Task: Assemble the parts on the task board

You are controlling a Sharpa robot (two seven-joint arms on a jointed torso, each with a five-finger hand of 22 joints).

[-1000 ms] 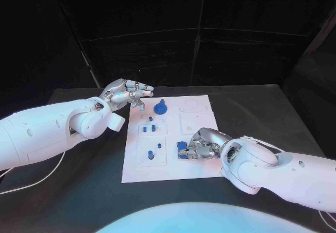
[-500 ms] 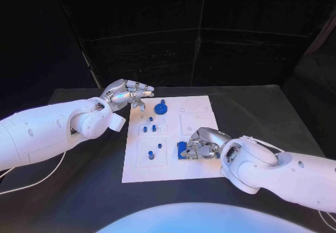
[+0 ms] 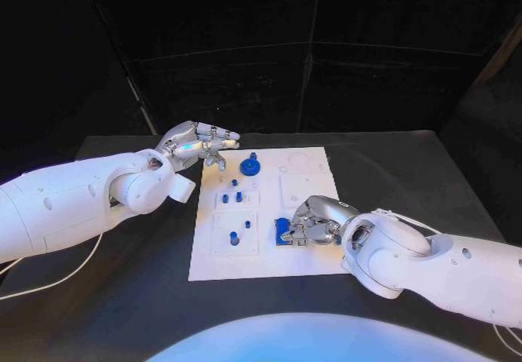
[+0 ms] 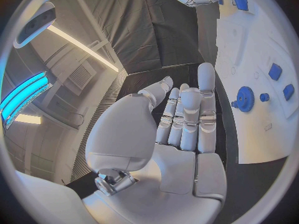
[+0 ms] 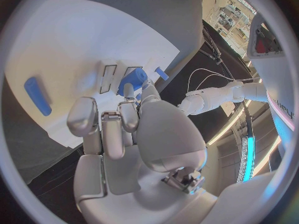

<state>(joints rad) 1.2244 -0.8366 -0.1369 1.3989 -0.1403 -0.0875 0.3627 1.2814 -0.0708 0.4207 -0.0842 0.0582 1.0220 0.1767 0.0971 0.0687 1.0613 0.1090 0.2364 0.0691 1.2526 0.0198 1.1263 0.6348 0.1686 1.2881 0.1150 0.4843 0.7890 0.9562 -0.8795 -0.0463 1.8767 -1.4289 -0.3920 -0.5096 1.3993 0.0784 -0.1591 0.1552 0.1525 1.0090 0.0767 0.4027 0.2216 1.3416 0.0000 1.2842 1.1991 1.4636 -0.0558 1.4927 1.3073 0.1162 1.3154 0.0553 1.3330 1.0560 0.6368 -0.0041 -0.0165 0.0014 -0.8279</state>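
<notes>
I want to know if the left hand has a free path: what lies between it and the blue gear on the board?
Nothing: in the head view only bare task board separates the left hand from the blue gear.

Robot lab (black-curtained booth [image 3: 327,68], black table [image 3: 435,173])

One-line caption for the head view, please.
Right silver hand rests on a blue block part on the white task board; left silver hand hovers beside the blue gear.
</notes>
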